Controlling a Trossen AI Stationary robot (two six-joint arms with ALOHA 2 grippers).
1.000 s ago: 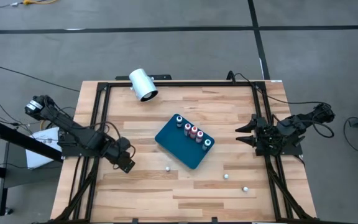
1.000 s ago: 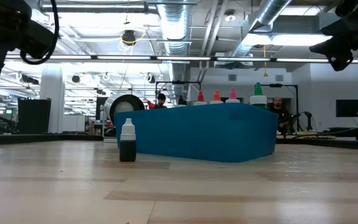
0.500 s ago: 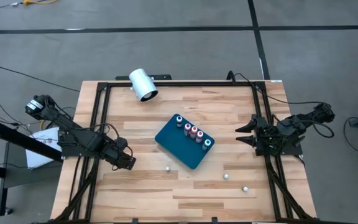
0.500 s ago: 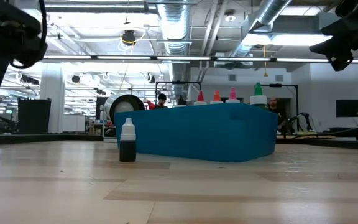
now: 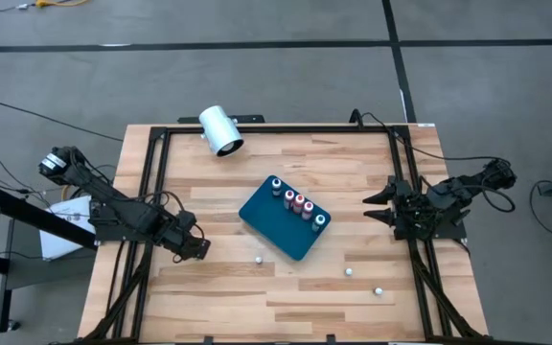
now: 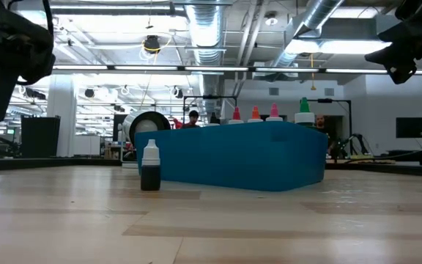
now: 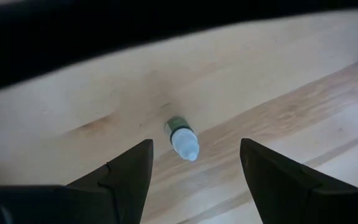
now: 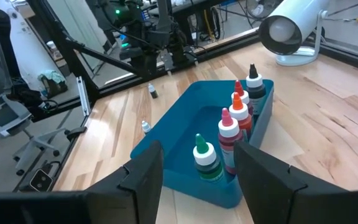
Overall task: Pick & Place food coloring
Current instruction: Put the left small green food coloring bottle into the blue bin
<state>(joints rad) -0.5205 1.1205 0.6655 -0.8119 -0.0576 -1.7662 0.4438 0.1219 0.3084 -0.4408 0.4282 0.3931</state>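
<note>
The teal tray (image 5: 285, 230) sits mid-table and holds several upright food coloring bottles (image 5: 298, 203) with red, green and dark tops along its far-right wall; they also show in the right wrist view (image 8: 232, 127). Four loose bottles stand on the wood: one (image 5: 257, 258) below my left gripper, one near the tray's near-left side, two (image 5: 349, 271) (image 5: 378, 289) toward the near right. My left gripper (image 5: 197, 247) hovers open at the table's left, and the closest loose bottle (image 7: 182, 138) stands below its fingers. My right gripper (image 5: 377, 208) waits open at the right edge.
A big white cylinder (image 5: 220, 129) lies at the table's far edge, left of centre. Black frame rails (image 5: 151, 192) run along the table's left, right and far sides. Bare wood lies between my left gripper and the loose bottle (image 6: 150, 167) near the tray.
My left gripper has crept a little toward the table's right, toward the loose bottle near the tray, and has dropped slightly. Its fingers stay open. The bottles and the tray have not moved.
</note>
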